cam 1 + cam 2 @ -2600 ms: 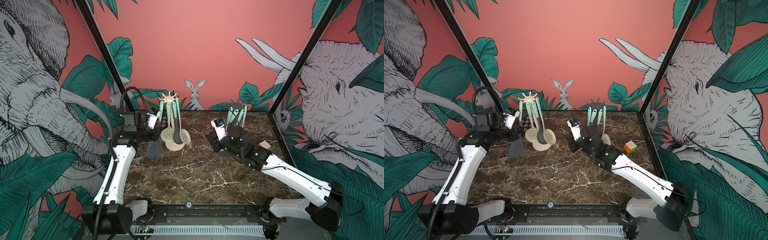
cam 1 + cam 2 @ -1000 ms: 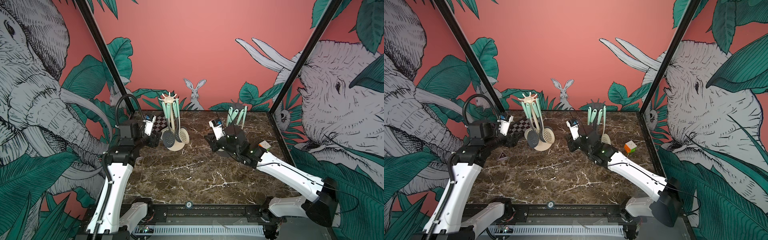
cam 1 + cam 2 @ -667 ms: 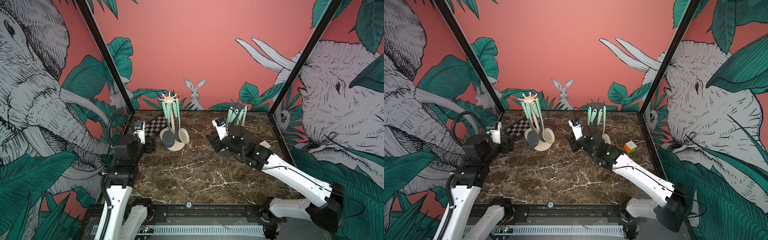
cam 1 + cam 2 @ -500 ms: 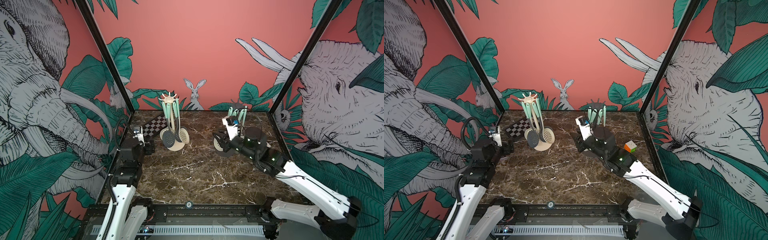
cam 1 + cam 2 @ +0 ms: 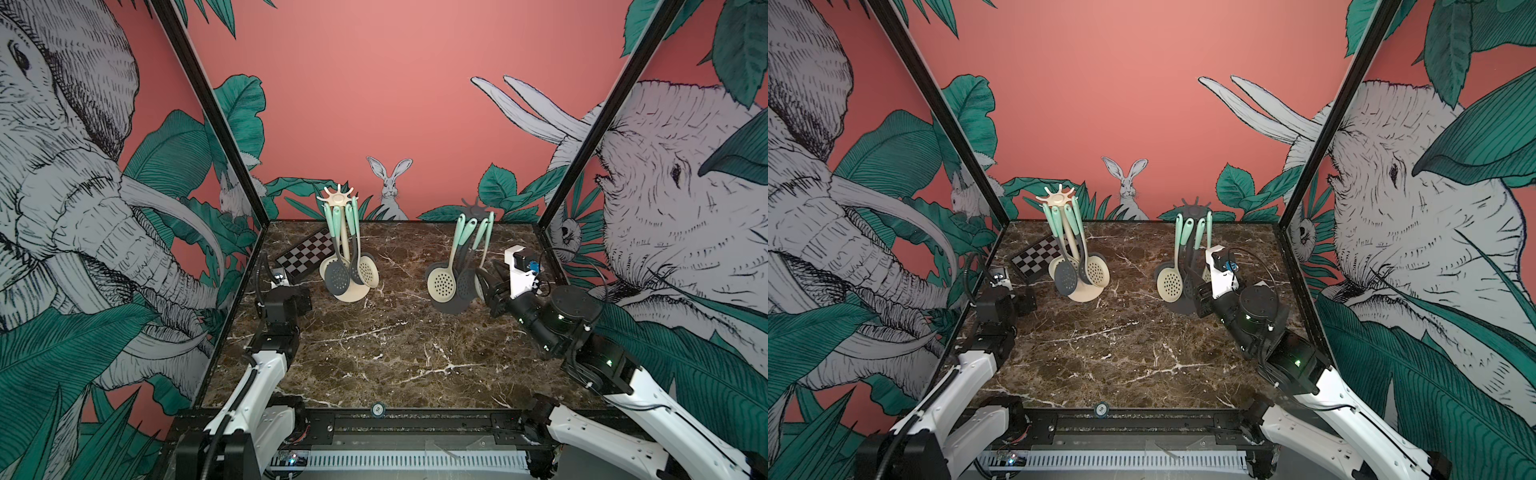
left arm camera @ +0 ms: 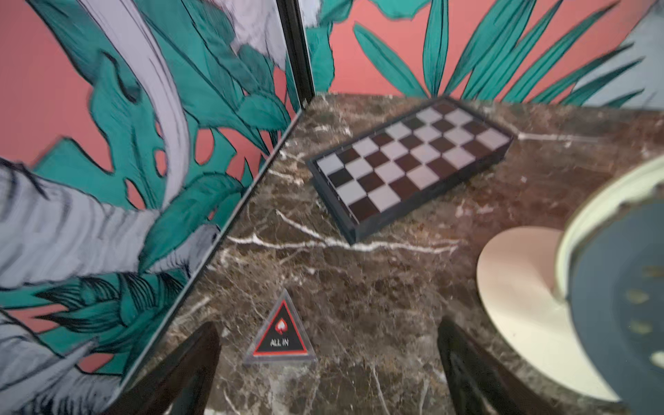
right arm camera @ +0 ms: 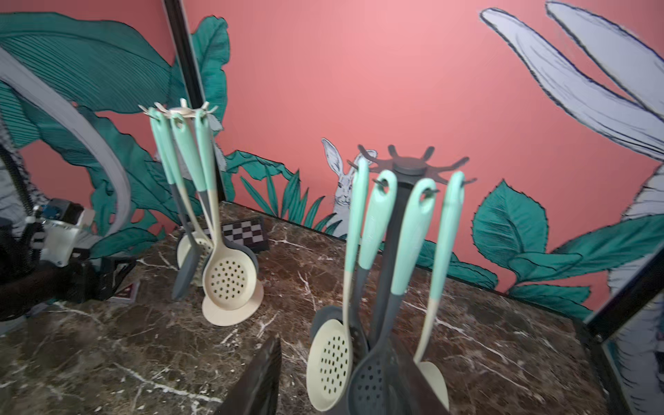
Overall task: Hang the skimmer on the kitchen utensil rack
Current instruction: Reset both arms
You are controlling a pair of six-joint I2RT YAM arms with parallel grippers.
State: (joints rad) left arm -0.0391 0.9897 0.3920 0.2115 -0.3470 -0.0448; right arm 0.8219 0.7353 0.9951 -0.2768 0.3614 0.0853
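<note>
A cream rack [image 5: 334, 197] [image 5: 1059, 199] stands at the back left with mint-handled skimmers hanging from it, among them a dark grey skimmer [image 5: 336, 276] [image 5: 1064, 276]. A dark grey rack [image 5: 473, 206] [image 5: 1192, 206] [image 7: 409, 169] at the back right also holds several skimmers, a cream one [image 5: 442, 282] [image 7: 330, 366] in front. My left gripper [image 5: 304, 302] [image 6: 328, 370] is open and empty by the left wall, apart from the cream rack. My right gripper [image 5: 492, 291] [image 7: 341, 359] is high beside the dark rack, jaws apart on either side of two hanging skimmer heads.
A folded chessboard [image 5: 307, 257] [image 6: 413, 161] lies at the back left behind the cream rack. A small triangular "ALL IN" token [image 6: 280, 334] lies on the marble just ahead of my left gripper. The cream rack's round base [image 6: 517, 305] is close to its right.
My left gripper has left the dark grey skimmer hanging on the cream rack, drawn back to the left wall and opened wide. My right arm swung round to the dark rack's right, jaws widening.
</note>
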